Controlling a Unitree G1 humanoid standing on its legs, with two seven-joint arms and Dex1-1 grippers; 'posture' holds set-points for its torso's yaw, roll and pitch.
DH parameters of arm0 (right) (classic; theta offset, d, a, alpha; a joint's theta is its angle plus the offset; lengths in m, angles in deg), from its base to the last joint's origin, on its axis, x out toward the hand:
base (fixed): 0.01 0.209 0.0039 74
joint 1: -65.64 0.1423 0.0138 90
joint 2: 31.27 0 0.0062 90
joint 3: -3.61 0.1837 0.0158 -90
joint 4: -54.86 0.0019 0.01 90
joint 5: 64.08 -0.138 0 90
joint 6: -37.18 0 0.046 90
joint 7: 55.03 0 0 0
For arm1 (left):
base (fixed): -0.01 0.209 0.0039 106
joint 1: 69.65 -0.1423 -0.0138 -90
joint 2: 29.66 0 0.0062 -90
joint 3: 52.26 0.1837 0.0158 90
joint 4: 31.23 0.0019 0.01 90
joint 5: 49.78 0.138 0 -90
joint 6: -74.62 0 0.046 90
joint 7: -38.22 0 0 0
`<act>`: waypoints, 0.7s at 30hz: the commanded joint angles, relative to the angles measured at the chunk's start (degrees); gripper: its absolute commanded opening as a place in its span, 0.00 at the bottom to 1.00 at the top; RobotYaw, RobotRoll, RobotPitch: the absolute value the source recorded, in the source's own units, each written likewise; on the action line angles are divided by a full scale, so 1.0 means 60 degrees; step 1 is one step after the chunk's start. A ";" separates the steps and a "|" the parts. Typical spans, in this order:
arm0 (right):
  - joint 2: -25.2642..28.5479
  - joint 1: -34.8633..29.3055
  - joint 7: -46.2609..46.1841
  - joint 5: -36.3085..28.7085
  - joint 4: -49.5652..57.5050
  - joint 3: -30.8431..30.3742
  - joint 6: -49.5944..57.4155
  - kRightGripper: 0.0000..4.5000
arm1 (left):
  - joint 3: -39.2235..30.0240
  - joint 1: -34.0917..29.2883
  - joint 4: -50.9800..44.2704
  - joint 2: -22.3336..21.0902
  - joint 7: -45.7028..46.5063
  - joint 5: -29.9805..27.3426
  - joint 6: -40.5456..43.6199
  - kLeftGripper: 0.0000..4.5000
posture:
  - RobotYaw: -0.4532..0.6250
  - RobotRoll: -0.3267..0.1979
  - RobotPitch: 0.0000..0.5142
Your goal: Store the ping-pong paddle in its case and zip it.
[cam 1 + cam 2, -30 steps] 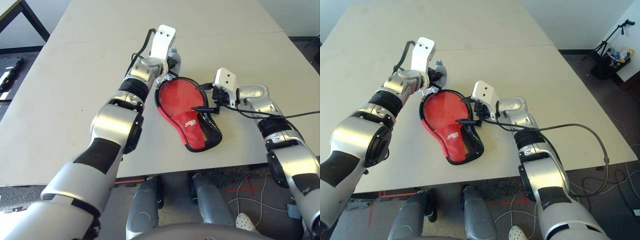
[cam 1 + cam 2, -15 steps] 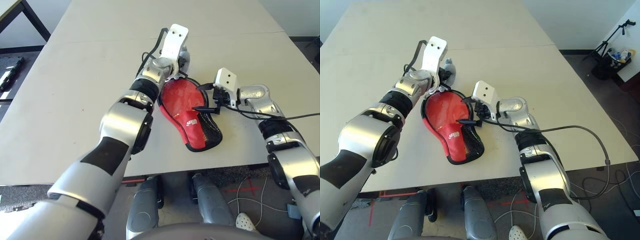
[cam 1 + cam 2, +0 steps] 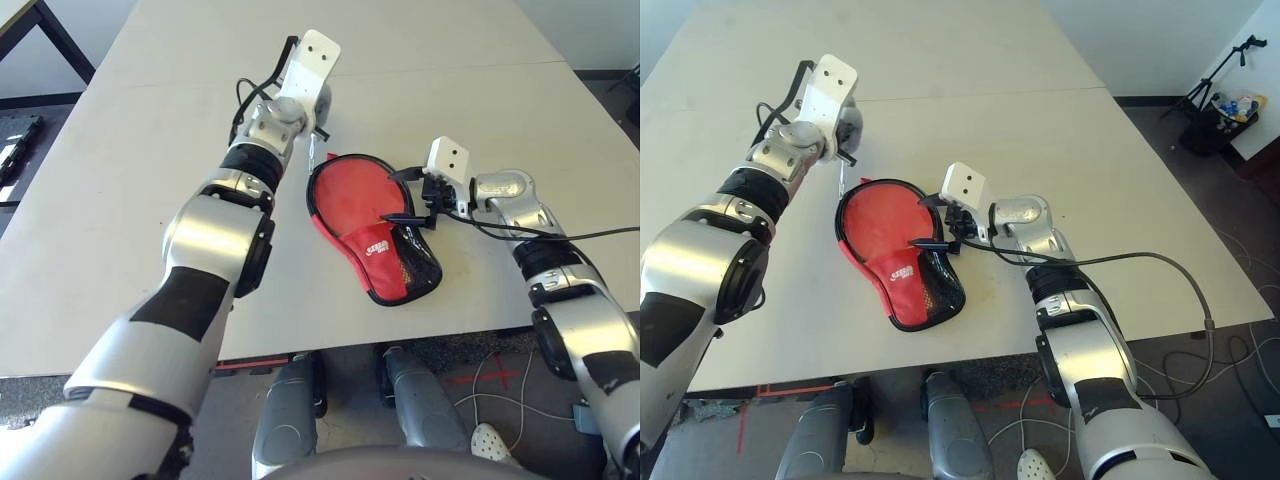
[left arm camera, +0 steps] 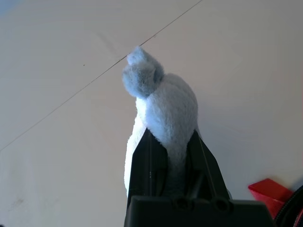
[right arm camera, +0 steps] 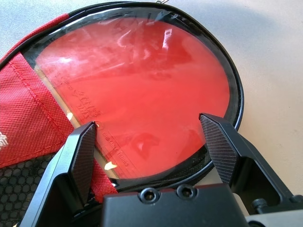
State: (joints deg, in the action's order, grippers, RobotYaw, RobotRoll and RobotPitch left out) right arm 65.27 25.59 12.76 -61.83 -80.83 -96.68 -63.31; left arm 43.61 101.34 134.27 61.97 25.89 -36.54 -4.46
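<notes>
Paddle (image 5: pixel 137 90): lay inside case (image 3: pixel 375 240), blade under clear window.
Zip: not yet closed.
Left gripper (image 4: pixel 171 156): clamped on grey plush toy.
Right gripper (image 5: pixel 151 142): spread wide over blade, empty.

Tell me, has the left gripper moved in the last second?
Yes. The left gripper, shut on a grey plush toy, has pulled away from the case, farther up the table.
</notes>
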 commanded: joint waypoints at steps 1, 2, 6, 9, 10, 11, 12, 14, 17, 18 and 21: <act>-0.0226 -0.0583 0.0075 0.0584 -0.0556 -0.0752 0.0283 1.00 | -0.0181 0.0168 0.0035 0.0089 0.0320 -0.0045 -0.0426 0.05 | 0.35 0.62 0.46; -0.0225 -0.0586 0.0079 0.0586 -0.0558 -0.0752 0.0279 1.00 | -0.0230 0.0181 0.0036 0.0157 0.0362 -0.0078 -0.0482 0.05 | 0.35 0.62 0.46; -0.0201 -0.0628 0.0111 0.0586 -0.0512 -0.0762 0.0299 1.00 | -0.0464 0.0319 0.0043 0.0571 0.0571 -0.0240 -0.0815 0.05 | 0.35 0.62 0.46; -0.0185 -0.0642 0.0120 0.0585 -0.0481 -0.0763 0.0320 1.00 | -0.0629 0.0389 0.0066 0.0833 0.0710 -0.0349 -0.1032 0.05 | 0.34 0.62 0.46; -0.0176 -0.0646 0.0120 0.0583 -0.0466 -0.0760 0.0331 1.00 | -0.0670 0.0412 0.0074 0.0941 0.0676 -0.0391 -0.1048 0.05 | 0.34 0.62 0.46; -0.0168 -0.0651 0.0119 0.0582 -0.0453 -0.0759 0.0340 1.00 | -0.0697 0.0432 0.0079 0.1040 0.0644 -0.0420 -0.1061 0.05 | 0.33 0.62 0.46; -0.0151 -0.0665 0.0119 0.0579 -0.0427 -0.0755 0.0352 1.00 | -0.0668 0.0453 0.0080 0.1183 0.0548 -0.0411 -0.1099 0.05 | 0.33 0.62 0.46; -0.0114 -0.0703 0.0122 0.0568 -0.0355 -0.0746 0.0387 1.00 | -0.0667 0.0474 0.0064 0.1525 0.0174 -0.0479 -0.1095 0.05 | 0.33 0.62 0.46; -0.0080 -0.0754 0.0114 0.0558 -0.0261 -0.0739 0.0443 1.00 | -0.0632 0.0411 0.0019 0.1907 -0.0560 -0.0558 -0.0940 0.05 | 0.33 0.62 0.46; -0.0068 -0.0769 0.0110 0.0555 -0.0236 -0.0736 0.0461 1.00 | -0.0618 0.0355 -0.0015 0.2069 -0.0917 -0.0600 -0.0859 0.05 | 0.32 0.62 0.46; -0.0041 -0.0800 0.0092 0.0552 -0.0195 -0.0730 0.0496 1.00 | -0.0515 0.0185 -0.0118 0.2478 -0.1757 -0.0609 -0.0676 0.05 | 0.32 0.62 0.46</act>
State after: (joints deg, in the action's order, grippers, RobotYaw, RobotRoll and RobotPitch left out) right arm 65.95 24.56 12.78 -61.89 -78.67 -96.67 -62.45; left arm 40.28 102.14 135.13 74.98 18.36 -39.13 -8.32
